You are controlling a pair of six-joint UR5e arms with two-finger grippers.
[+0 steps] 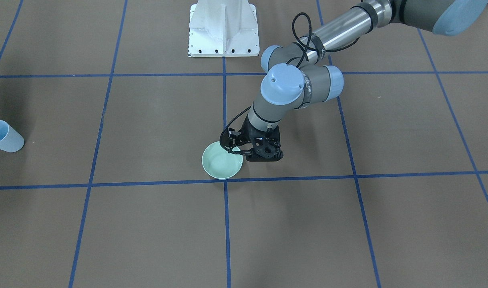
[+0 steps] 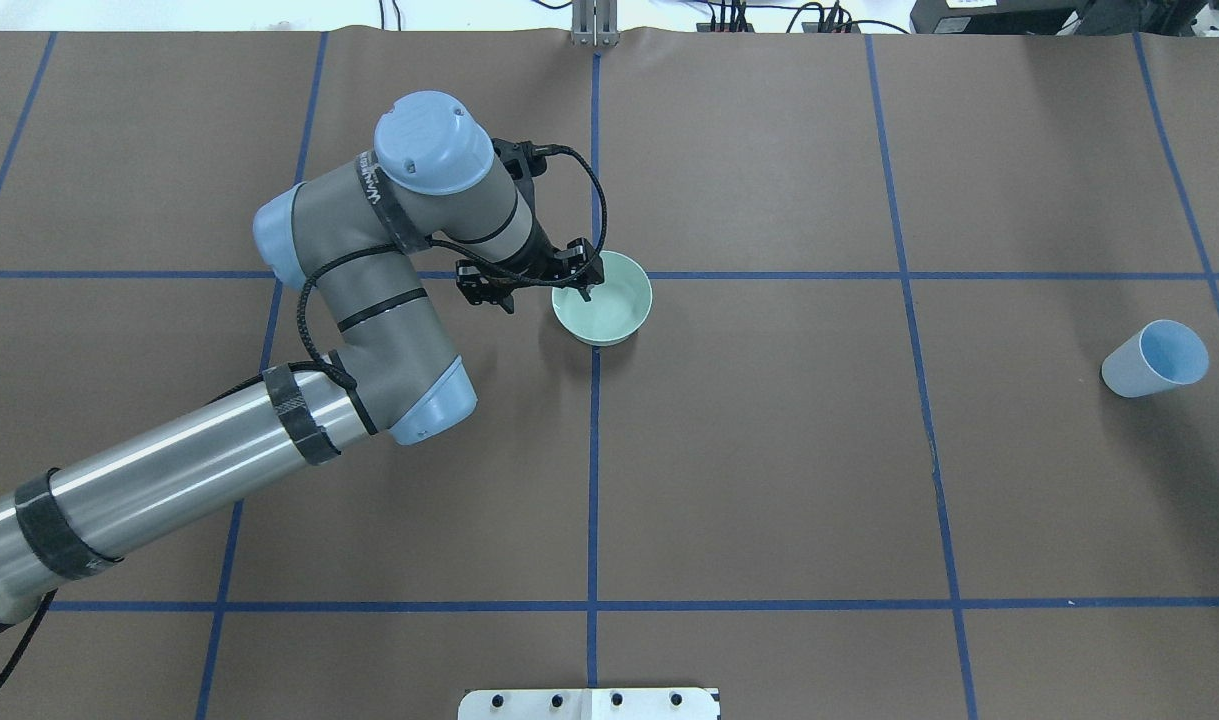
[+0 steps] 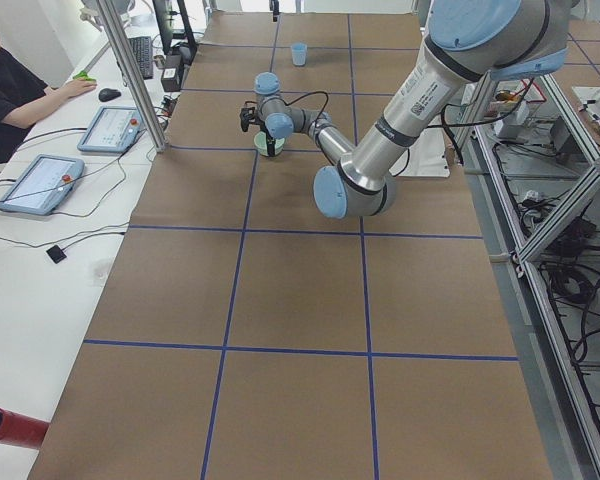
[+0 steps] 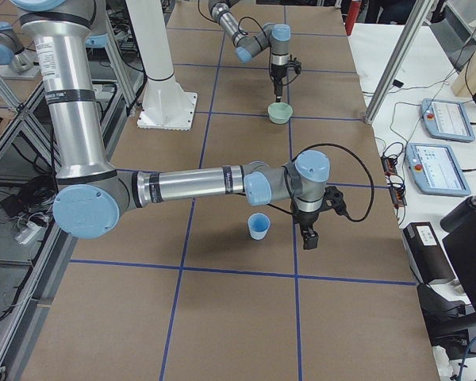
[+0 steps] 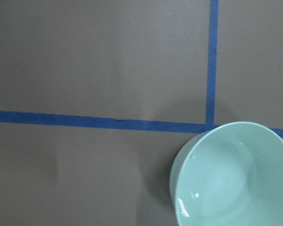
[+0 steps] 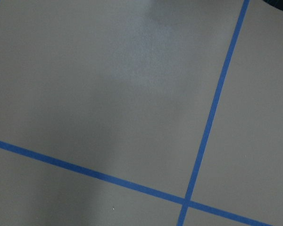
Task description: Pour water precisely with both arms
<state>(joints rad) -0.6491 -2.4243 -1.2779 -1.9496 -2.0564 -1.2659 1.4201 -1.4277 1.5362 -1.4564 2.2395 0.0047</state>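
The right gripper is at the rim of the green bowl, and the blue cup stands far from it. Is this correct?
Not quite. The overhead view shows the left gripper at the rim of the green bowl; its arm enters from that view's left. The blue cup does stand far from it.

White lettering runs along the black band (image 2: pixel 377 195) on the left arm (image 2: pixel 169 480), but from here it is too small to read.

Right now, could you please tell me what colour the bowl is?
The bowl is a plain pale mint green; it shows best in the left wrist-mounted view.
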